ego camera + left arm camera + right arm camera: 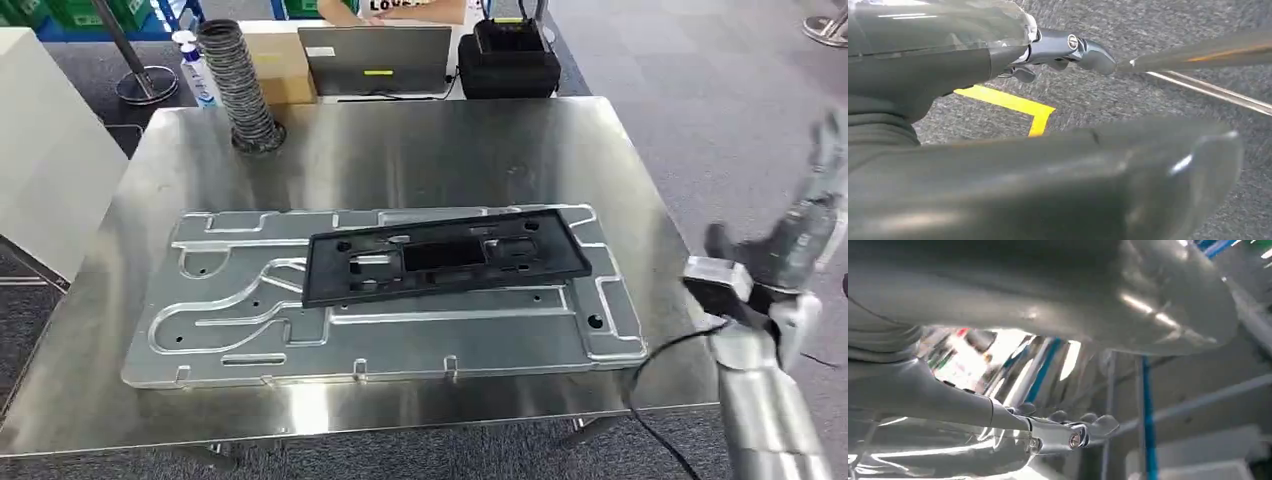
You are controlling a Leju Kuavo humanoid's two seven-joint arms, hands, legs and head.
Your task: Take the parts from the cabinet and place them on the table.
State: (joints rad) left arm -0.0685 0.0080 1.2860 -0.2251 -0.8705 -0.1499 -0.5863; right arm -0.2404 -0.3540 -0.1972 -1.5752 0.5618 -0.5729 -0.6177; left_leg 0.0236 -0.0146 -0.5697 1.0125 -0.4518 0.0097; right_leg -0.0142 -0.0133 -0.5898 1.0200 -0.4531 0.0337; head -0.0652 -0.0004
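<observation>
Frame down, right hand (800, 235) lifted off the surface's (420, 150) edge.
Black frame (445, 257) lies askew on the plate (250, 330); both hands (1063, 50) empty, fingers apart. A nudge could slide it.

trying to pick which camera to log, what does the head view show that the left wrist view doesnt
Head view alone: the steel table with a large metal plate lying on it, a black frame resting on that plate, a ribbed hose standing at the far left corner, a laptop and black bag beyond, and the right hand raised beside the table. Left wrist view alone: the left hand, holding nothing, and yellow floor tape. Shared: grey carpet.
</observation>
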